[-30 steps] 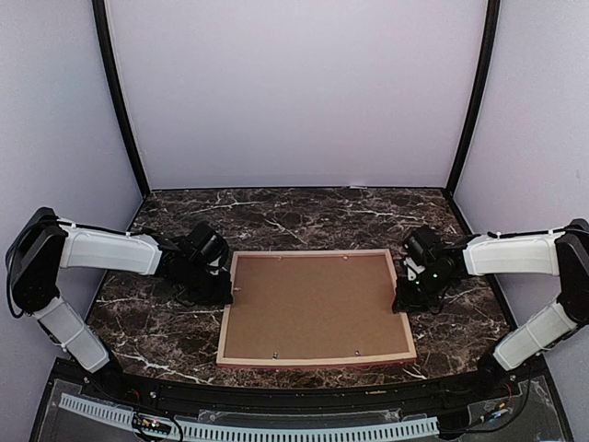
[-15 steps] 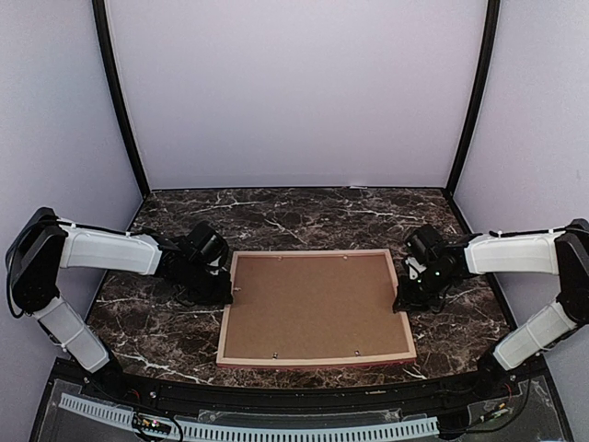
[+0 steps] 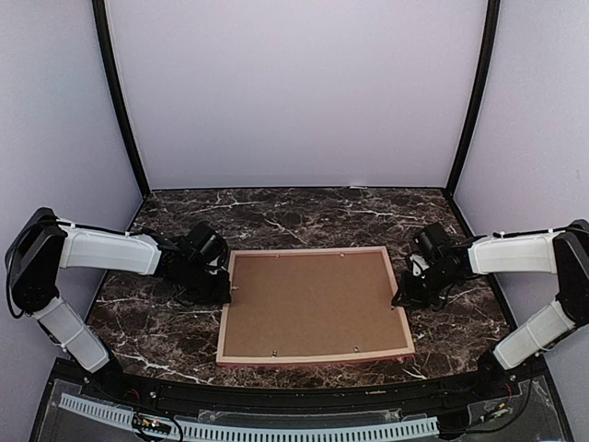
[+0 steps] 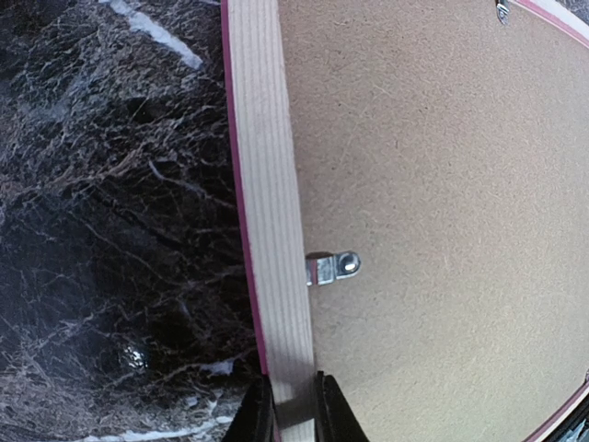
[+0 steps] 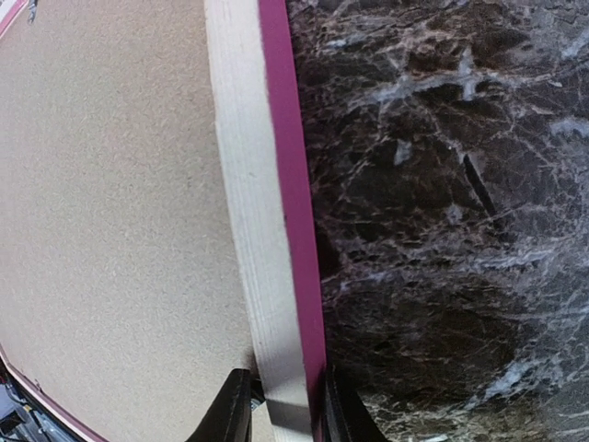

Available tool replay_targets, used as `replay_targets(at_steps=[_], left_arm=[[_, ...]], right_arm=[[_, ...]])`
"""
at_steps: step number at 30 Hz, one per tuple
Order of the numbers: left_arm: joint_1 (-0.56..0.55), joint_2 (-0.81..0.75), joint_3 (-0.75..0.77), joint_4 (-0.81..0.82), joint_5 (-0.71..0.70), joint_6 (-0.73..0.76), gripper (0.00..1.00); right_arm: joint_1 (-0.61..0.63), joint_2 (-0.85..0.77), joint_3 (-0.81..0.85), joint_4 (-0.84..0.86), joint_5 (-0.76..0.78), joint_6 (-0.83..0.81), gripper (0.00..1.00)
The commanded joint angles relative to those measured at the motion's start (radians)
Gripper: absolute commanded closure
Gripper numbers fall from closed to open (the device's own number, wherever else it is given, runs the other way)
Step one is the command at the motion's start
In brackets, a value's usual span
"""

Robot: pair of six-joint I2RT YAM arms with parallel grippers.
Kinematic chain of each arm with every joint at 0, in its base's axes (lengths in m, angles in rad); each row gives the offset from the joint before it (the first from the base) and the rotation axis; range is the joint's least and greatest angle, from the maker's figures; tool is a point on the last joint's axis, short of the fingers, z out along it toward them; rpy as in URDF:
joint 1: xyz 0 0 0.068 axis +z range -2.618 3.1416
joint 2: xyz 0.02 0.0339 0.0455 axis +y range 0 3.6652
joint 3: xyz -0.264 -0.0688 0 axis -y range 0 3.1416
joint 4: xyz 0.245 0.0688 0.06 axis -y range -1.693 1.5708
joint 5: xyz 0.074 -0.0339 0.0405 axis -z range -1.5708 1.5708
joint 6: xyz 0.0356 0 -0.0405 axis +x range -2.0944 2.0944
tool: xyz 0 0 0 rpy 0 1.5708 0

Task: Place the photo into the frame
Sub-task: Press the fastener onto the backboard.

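Note:
The frame (image 3: 313, 359) lies back side up in the middle of the table, with a brown backing board (image 3: 313, 304) filling it. The photo is hidden. My left gripper (image 3: 228, 293) is at the middle of the left rail. In the left wrist view the left gripper (image 4: 293, 410) is shut on the pale rail (image 4: 267, 184), just below a metal clip (image 4: 331, 268). My right gripper (image 3: 399, 299) is at the right rail. In the right wrist view the right gripper (image 5: 283, 405) straddles the rail (image 5: 253, 184), one finger on the pink outer side, one on the board side.
Dark marble table (image 3: 304, 216) stretches behind and beside the frame. Lilac walls close off the back and both sides. Small metal clips (image 3: 274, 353) sit along the frame's inner edges. Past the table's near edge runs a white cable track (image 3: 276, 429).
The right gripper's jaws have narrowed on the right rail and the right wrist has turned a little. The frame's right side has shifted slightly. The left arm has not moved.

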Motion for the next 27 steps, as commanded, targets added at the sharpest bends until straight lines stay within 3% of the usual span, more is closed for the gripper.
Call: replay_targets(at_steps=[1, 18, 27], left_arm=[[-0.008, -0.01, -0.026, -0.011, 0.032, 0.023, 0.87], [-0.008, -0.008, -0.031, -0.009, 0.033, 0.024, 0.88], [-0.007, -0.007, -0.028, -0.011, 0.031, 0.026, 0.88]], right_arm=[[-0.011, 0.062, -0.064, 0.091, -0.014, 0.016, 0.8], [-0.013, 0.109, -0.036, -0.038, 0.101, -0.075, 0.88], [-0.013, 0.096, 0.007, -0.032, 0.036, -0.08, 0.87]])
